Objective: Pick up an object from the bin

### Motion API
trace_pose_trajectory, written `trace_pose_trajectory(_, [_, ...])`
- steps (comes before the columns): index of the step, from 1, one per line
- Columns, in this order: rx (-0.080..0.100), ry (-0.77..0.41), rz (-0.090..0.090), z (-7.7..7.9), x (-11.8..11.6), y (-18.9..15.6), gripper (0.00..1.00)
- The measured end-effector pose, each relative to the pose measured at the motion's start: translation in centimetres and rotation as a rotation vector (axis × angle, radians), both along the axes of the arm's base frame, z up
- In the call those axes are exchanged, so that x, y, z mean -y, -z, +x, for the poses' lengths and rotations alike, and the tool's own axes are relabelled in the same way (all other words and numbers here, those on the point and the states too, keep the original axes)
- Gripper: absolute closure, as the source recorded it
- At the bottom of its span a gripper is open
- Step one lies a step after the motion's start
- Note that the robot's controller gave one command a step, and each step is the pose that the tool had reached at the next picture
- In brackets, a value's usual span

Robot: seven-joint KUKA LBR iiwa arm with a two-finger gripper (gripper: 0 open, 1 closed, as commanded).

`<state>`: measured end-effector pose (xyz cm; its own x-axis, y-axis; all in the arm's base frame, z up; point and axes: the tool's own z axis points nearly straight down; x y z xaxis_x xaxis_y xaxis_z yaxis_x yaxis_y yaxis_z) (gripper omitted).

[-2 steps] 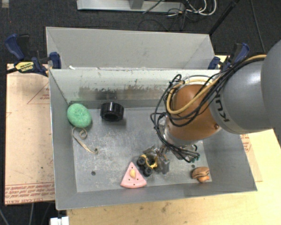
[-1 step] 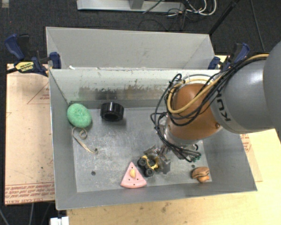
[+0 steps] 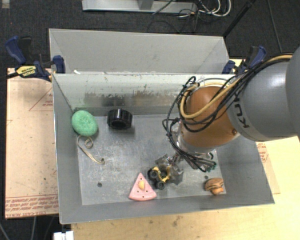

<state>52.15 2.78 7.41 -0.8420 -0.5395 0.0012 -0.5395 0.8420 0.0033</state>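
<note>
gripper point(image 3: 171, 170) is lowered to the floor of the bin point(image 3: 130, 149) near its front edge, against a small yellow-and-black toy vehicle point(image 3: 159, 176). grip state: cannot tell. a pink wedge point(image 3: 142, 189) lies just beside the toy.

Grey metal bin point(image 3: 130, 156): mid-floor is bare, an open lane between the black round cap point(image 3: 120, 119) and the pink wedge with a yellow spot point(image 3: 142, 189). Left wall crowded by a green oval lump point(image 3: 84, 123) and a tan looped band point(image 3: 90, 151). Front right tight: hand point(image 3: 169, 173), small yellow-and-black toy vehicle point(image 3: 160, 175), brown bun-shaped piece point(image 3: 214, 185) — arm point(image 3: 270, 104) overhangs the right half.
</note>
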Motion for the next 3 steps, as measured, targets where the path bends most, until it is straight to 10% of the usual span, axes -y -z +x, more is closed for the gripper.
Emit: trace_pose_trajectory(3, [0.006, 0.013, -0.001, 0.1, 0.0, -4.4, 1.00])
